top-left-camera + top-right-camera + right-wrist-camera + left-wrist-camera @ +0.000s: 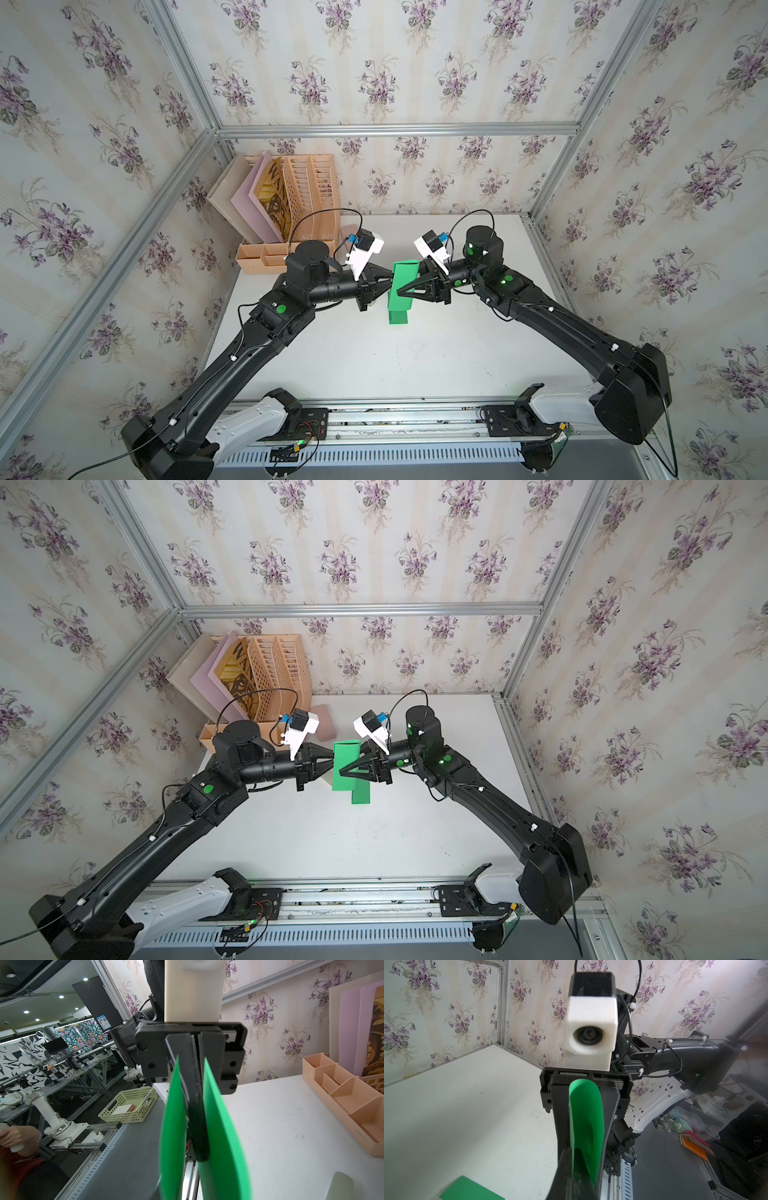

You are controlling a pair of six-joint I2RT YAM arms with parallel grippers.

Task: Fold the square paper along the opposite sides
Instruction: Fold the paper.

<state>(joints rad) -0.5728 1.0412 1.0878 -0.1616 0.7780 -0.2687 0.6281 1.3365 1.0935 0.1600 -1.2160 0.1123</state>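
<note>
Green paper (406,272) held up off surface (374,365), bent into sideways U w/ rounded bend (584,1086) toward R end effector and open side toward L one. Hangs over middle of surface, somewhat nearer far edge than near edge, directly btwn tips of both arms.

R end effector (401,291) pointing in from right-edge side. Jaws narrow, one finger on ea. outer face of the U, gripping it from outside. Plain in left wrist view: green loop filling gap btwn its fingers.

L end effector (389,279) pointing in from left-edge side, tips hidden behind paper in both top views. Jaws fully closed, fingers (190,1084) pressed together, nothing green in the seam. Per right wrist view, poked in btwn the two leaves, w/ one leaf (173,1118) on either side. Can't tell whether tips touch inside of bend.

2nd green sheet (398,319) flat on surface just below, partly covered by raised paper in both top views.

Peach desk organizer (309,195) at far-left corner of surface, w/ pink board (255,199) leaning in a slot. Pinkish block (326,725) on surface just beside organizer, near far edge.
</note>
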